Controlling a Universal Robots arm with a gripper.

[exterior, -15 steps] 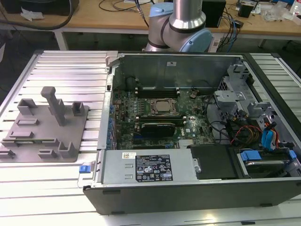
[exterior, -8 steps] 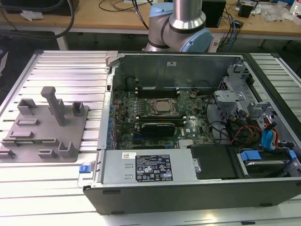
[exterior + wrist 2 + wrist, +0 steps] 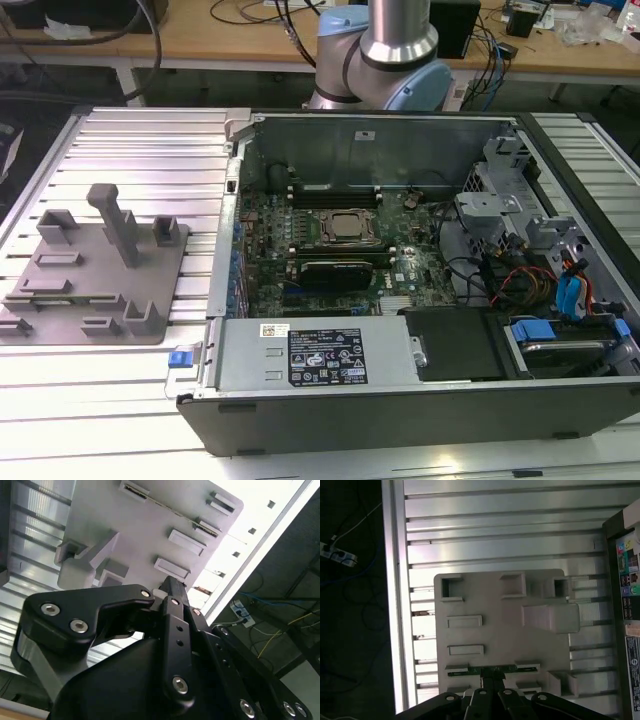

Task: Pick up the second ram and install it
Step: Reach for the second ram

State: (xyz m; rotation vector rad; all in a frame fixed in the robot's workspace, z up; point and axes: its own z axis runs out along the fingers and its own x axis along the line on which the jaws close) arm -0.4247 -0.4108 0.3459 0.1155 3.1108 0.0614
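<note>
- The memory stick (image 3: 515, 668) stands on edge in the grey tray (image 3: 495, 635), at 9 o'clock from the computer (image 3: 380, 130) in the exterior view
- The hand (image 3: 492, 679) hangs high up behind it, fingers pressed together, holding nothing
- Risk: lowering it closed could strike and chip the stick

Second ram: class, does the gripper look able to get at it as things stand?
Probably yes: in the first wrist view the gripper hangs high up behind the second ram in the grey holder tray, with nothing between them.

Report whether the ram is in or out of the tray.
In: the ram sits on edge between the tray's two end holders.
</note>
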